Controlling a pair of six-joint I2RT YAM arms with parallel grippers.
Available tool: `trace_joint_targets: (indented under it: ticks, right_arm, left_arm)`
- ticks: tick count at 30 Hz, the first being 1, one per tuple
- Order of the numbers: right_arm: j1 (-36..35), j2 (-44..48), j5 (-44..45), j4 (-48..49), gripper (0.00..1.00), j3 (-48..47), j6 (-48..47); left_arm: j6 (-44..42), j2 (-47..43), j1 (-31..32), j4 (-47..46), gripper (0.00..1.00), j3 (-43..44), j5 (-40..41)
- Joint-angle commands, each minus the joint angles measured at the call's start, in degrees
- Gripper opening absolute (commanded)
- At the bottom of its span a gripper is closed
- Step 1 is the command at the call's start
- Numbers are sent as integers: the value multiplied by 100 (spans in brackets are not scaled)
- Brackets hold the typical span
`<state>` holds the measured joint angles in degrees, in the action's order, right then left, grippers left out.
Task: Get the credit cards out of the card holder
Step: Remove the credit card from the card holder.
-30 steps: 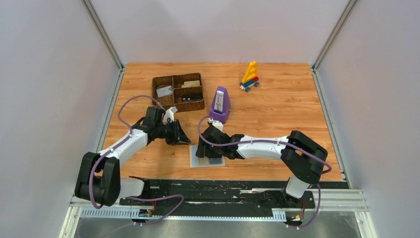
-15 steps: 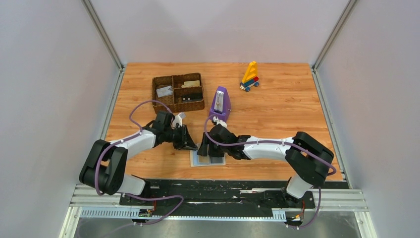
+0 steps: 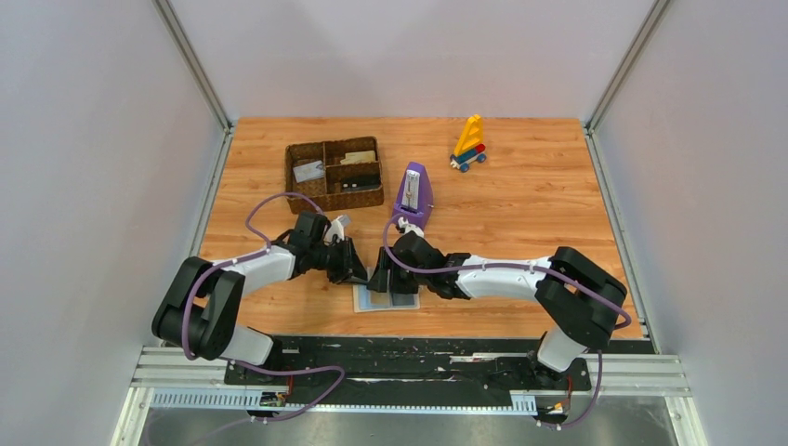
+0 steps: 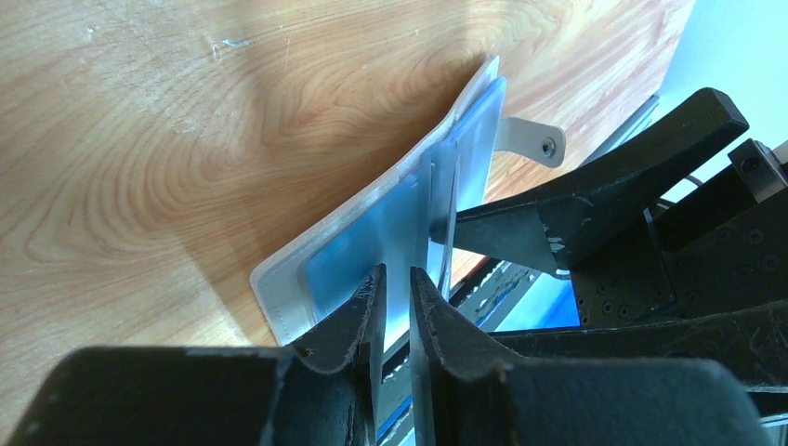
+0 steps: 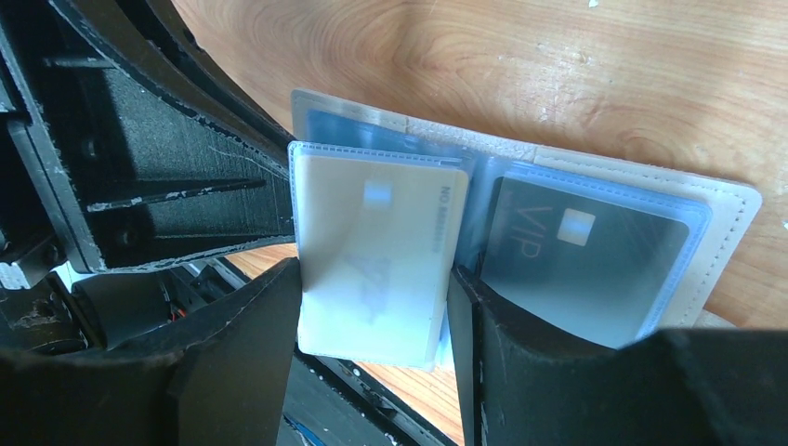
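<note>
The light-blue card holder (image 3: pixel 387 299) lies open near the table's front edge. In the right wrist view a clear sleeve with a tan card (image 5: pixel 381 242) stands up from it, and a black card (image 5: pixel 585 251) lies in the right half. My left gripper (image 3: pixel 355 271) reaches in from the left. Its jaws (image 4: pixel 396 279) are nearly shut beside the raised sleeve, with only a thin gap. My right gripper (image 3: pixel 379 282) is over the holder, open (image 5: pixel 375 279). Its fingers straddle the tan card's sleeve, one finger (image 5: pixel 483 316) at the fold.
A brown woven tray (image 3: pixel 288 167) with cards in its compartments stands at the back left. A purple metronome (image 3: pixel 413 195) is just behind the right wrist. A coloured toy (image 3: pixel 469 142) sits far back. The black rail (image 3: pixel 418 348) runs just in front of the holder.
My left gripper has moved down and a little toward the table's front, to the holder's left edge and narrowed its jaws there. The right arm has hardly moved.
</note>
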<state>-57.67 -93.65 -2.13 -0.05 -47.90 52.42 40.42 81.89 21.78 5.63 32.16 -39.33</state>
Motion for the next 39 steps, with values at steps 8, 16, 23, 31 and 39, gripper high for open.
trace_joint_targets:
  ticks: [8,16,23,31,39]
  right_arm:
    - [28,331,37,-322,66,-316,67]
    - [26,481,59,-620,70,-396,45]
    - [30,836,208,-882,60,-316,-82]
    - [114,927,208,-906,50,-38,-48]
    - [266,1161,400,-953,42,302,-30]
  left_arm:
    - [314,-264,49,-509,23,-186,-396]
    - [559,-290,273,-808,23,-212,-447]
    - [682,-139,545,-992,24,-121,-353]
    - [710,19,665,-1109,24,-53,-226]
    - [879,235,852,-1508,25,-28,-232]
